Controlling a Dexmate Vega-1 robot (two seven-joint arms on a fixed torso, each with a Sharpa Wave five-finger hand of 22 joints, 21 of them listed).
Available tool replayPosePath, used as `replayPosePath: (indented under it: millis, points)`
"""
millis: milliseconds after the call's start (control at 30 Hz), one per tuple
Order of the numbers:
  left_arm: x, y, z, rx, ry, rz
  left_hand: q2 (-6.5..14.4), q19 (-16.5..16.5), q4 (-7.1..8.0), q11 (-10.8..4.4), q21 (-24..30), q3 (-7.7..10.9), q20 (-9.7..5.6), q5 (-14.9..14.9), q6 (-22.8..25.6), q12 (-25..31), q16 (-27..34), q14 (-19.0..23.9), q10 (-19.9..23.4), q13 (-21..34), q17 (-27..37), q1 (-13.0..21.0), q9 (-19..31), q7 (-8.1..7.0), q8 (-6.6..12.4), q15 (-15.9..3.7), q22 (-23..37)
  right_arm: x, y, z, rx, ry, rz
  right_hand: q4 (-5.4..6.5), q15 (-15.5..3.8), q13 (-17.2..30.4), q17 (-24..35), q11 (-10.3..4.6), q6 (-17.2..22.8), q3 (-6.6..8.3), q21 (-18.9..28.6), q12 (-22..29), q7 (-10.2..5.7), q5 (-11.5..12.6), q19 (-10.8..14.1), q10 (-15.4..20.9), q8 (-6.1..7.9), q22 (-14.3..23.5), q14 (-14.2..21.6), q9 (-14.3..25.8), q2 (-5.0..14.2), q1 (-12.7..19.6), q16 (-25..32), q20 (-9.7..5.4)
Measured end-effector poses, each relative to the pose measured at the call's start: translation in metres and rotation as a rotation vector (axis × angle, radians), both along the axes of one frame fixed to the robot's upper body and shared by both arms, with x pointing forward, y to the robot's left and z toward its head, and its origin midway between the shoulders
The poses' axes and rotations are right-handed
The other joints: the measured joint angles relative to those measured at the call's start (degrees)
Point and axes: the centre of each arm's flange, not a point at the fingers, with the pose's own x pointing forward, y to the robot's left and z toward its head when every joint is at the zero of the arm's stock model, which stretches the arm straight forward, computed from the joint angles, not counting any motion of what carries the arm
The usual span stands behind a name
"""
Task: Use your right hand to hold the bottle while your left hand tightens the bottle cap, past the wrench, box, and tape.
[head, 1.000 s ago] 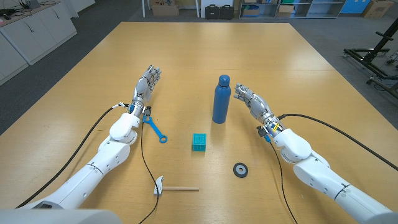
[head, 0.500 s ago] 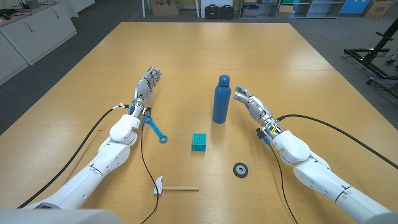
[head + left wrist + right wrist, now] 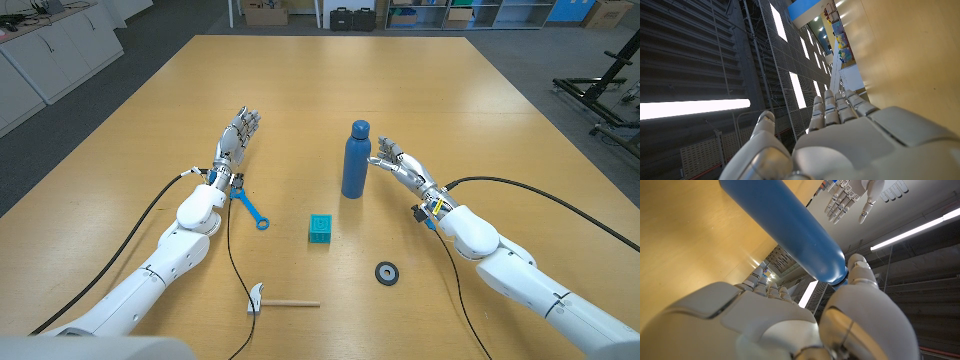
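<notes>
Wooden table. Blue bottle, upright mid-table, capped. Right hand just beside it, fingers parted, holding nothing. Left hand well apart, fingers extended, empty. Blue wrench. Teal box. Black tape.

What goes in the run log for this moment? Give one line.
stage: reaching | right hand: open, beside bottle, contact unclear | left hand: open, apart from bottle | cap: untouched
</notes>
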Motion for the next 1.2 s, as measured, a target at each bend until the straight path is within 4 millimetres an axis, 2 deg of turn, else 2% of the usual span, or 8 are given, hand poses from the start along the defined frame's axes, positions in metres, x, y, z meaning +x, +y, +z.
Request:
replayPosePath:
  millis: [467, 767, 1200]
  points:
    - [0.002, -0.001, -0.002, -0.002, 0.019, 0.003, 0.00, 0.00, 0.01, -0.31, 0.00, -0.01, 0.00, 0.00, 0.71, 0.00, 0.00, 0.31, 0.31, 0.00, 0.00, 0.00, 0.00, -0.10, 0.00, -0.31, 0.00, 0.003, 0.007, 0.005, -0.066, -0.011, -0.035, 1.11, 0.00, 0.00, -0.26, -0.30, 0.00, -1.11, -0.21, 1.35, 0.00, 1.04, 0.01, -0.30, 1.49, 0.00, 0.01, 0.27, -0.30, 0.30, 0.81, 0.00]
    - [0.003, -0.001, -0.001, -0.007, 0.022, 0.009, 0.00, 0.50, 0.01, 0.19, 0.00, -0.01, 0.10, 0.00, 1.33, 0.06, 0.00, 1.03, 0.80, 0.01, 0.00, 0.00, -0.01, -0.11, 0.00, -0.40, 0.00, 0.010, 0.013, 0.008, -0.090, -0.012, -0.028, 1.34, 0.00, -0.01, -0.26, -0.53, 0.01, -1.35, -0.21, 1.70, 0.00, 1.26, 0.01, -0.08, 1.50, -0.01, 0.01, 0.27, -0.30, 0.30, 1.23, 0.00]
    - [0.000, -0.004, 0.002, -0.001, 0.017, 0.019, 0.00, 0.50, 0.01, 0.00, 0.00, -0.01, 0.10, 0.00, 1.33, 0.22, 0.00, 1.03, 1.23, -0.27, 0.00, 0.00, -0.01, -0.11, 0.00, -0.41, 0.00, 0.021, 0.019, 0.005, -0.111, 0.004, 0.003, 1.58, -0.01, -0.01, -0.25, -0.52, 0.01, -1.59, -0.20, 1.70, 0.00, 1.70, 0.01, -0.08, 1.50, -0.01, 0.01, 0.11, -0.30, 0.30, 1.23, 0.00]
